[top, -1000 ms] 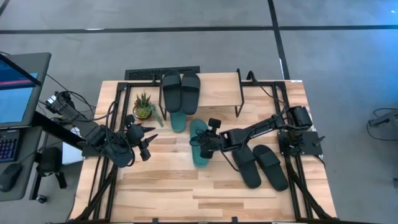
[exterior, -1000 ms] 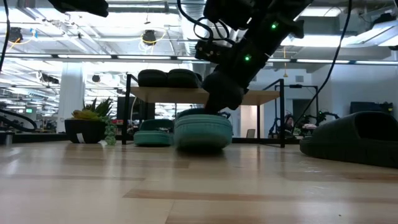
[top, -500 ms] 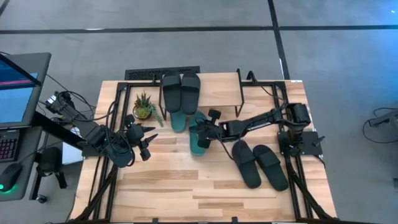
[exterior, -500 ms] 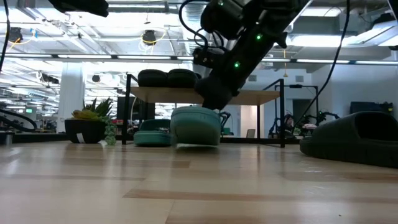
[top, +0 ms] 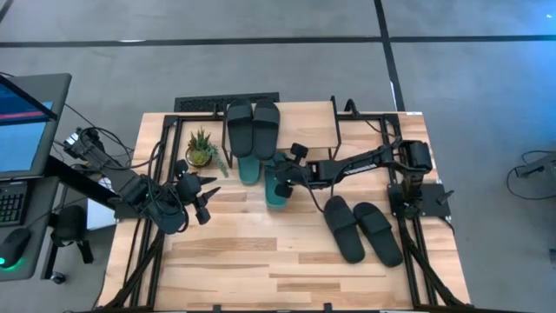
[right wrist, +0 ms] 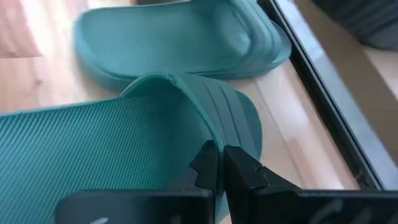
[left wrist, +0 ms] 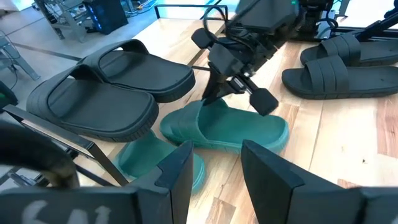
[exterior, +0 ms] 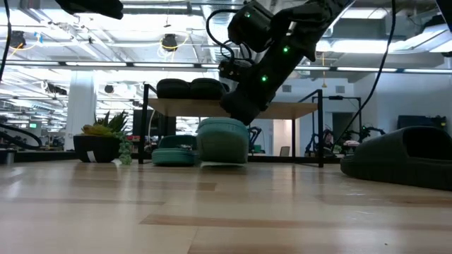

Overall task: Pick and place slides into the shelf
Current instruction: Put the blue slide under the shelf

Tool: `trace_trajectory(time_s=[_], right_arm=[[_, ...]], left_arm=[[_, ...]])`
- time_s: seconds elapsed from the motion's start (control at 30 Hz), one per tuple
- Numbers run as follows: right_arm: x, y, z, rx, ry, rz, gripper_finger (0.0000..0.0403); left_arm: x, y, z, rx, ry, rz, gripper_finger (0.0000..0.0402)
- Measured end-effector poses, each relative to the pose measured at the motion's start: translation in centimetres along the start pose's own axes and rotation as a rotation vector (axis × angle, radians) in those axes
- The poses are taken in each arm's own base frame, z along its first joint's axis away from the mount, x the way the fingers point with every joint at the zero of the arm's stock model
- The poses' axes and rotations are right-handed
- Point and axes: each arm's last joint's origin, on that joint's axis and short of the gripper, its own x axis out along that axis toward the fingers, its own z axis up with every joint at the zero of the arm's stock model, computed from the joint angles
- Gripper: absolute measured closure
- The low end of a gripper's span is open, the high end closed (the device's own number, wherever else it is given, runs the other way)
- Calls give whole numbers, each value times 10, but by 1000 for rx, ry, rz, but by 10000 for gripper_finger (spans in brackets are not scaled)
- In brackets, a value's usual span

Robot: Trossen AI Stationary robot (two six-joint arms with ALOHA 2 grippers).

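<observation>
My right gripper point(top: 282, 176) is shut on a teal slide point(top: 276, 184) just in front of the shelf point(top: 304, 122), its toe end pointing under the shelf. A second teal slide point(top: 249, 168) lies on the table under the shelf board, beside the held one. Two black slides point(top: 252, 126) rest sole-down on the shelf's top board. Two more black slides point(top: 360, 230) lie on the table to the right. My left gripper point(left wrist: 217, 180) is open and waits over the table's left part, touching nothing. My right gripper pinches the teal slide's strap at its heel-facing edge point(right wrist: 208, 134), one finger point(right wrist: 205, 168) on the footbed side under the strap and one on the strap's outer face. The fingers come slanting down from the table's right. The slide is tipped, toe end raised and heel end low by the table point(exterior: 222, 144).
A small potted plant point(top: 201, 149) stands left of the shelf. The shelf's black legs point(top: 334, 139) frame the space under the board. Bare wooden tabletop point(top: 252, 261) lies toward the near edge. A monitor and keyboard point(top: 17, 130) sit off the table's left.
My right gripper has moved toward the far edge and the shelf, staying shut, and has carried the teal slide with it. The slide was tipped up slightly on the way. It is still held tipped, toe end up, beside the other teal slide, its toe end at the shelf's front.
</observation>
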Motion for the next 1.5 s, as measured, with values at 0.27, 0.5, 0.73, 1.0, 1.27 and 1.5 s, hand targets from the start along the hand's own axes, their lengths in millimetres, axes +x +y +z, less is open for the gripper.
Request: trace_trajectory(time_s=[0.27,0.5,0.73,1.0,1.27,1.5], right_arm=[[9,-9,0,12,12,-6,395],[11,-11,6,-14,-21,30,395],[11,-13,5,-20,-13,43,383],[9,-7,4,-37,-2,57,357],[5,0,5,-37,-17,78,354],[2,7,7,-62,-40,129,354]], left_arm=[[0,0,0,4,1,2,276],[0,1,0,5,-4,9,276],[0,1,0,2,-6,10,276],[0,1,0,-1,-9,13,276],[0,1,0,-7,-16,19,276],[0,1,0,-8,-16,18,276]])
